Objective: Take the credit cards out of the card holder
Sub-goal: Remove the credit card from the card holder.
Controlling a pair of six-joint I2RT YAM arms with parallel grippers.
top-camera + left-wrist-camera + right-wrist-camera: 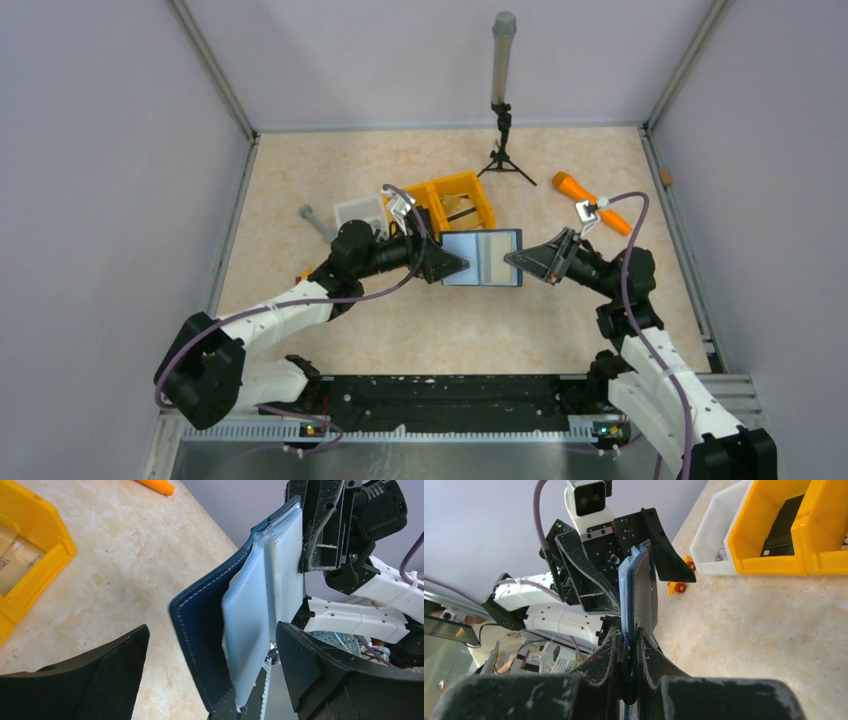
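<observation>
Top external, right end effector [513,259] clamped on card holder [483,258], left end effector [456,263] apart

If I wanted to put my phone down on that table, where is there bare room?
The widest bare stretch of table lies between the card holder and the black rail at the near edge. The far-left corner behind the white bin is also free. The middle is crowded around the yellow bin and the holder.

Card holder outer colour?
The card holder cover is dark navy with pale stitching; best in left wrist view.
</observation>
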